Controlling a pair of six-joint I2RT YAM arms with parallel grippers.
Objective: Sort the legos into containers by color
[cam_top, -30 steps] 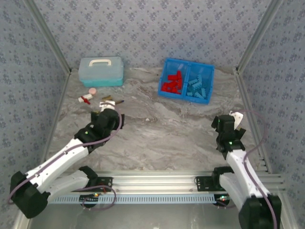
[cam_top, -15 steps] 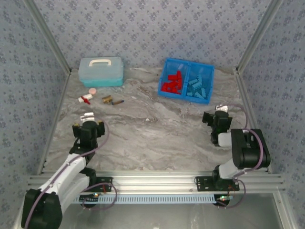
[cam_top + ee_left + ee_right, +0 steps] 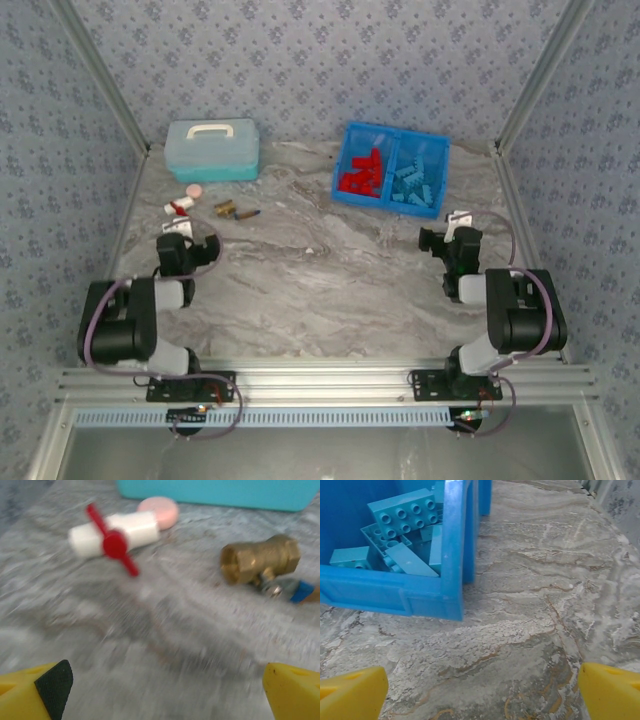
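Legos [image 3: 402, 515], studded plastic bricks, lie in the glossy tray [image 3: 380, 592]; left tool [image 3: 167, 682] and right tool [image 3: 481, 680] gape empty.

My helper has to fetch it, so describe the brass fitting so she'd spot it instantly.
Find the pale blue lidded box at the far left; small odds and ends lie just in front of it. The brass fitting is the rightmost one: a stubby golden metal T with a blue-tipped stem, unlike the white tube with a red cross-piece and the pink disc.
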